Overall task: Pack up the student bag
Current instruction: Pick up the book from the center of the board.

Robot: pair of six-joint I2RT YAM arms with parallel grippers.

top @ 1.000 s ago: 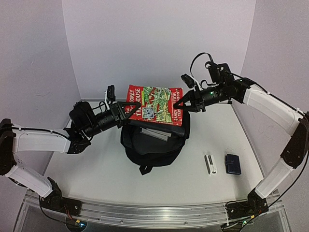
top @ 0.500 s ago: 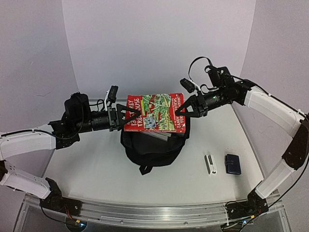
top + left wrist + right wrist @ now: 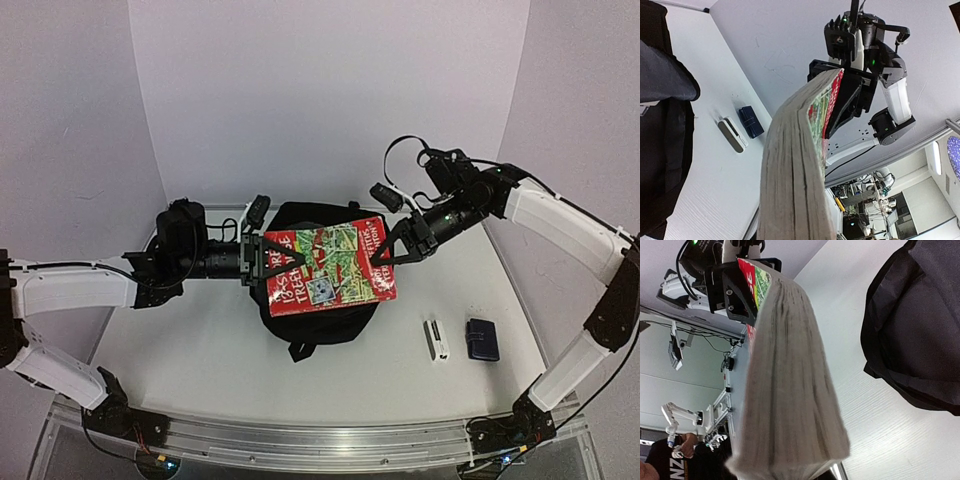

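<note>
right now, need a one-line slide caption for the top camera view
The left end effector and right end effector hold a red book by opposite edges over the black backpack.

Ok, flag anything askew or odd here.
The red paperback book hangs tilted above the black backpack, clamped at opposite edges by both arms' jaws. In the left wrist view it bows along its length, so it looks squeezed or bent rather than flat.

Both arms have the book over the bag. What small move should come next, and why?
Probably lower the book with both arms together toward the student bag. The left gripper and right gripper each clamp an opposite edge, and the book hangs above the student bag, not yet inside.
</note>
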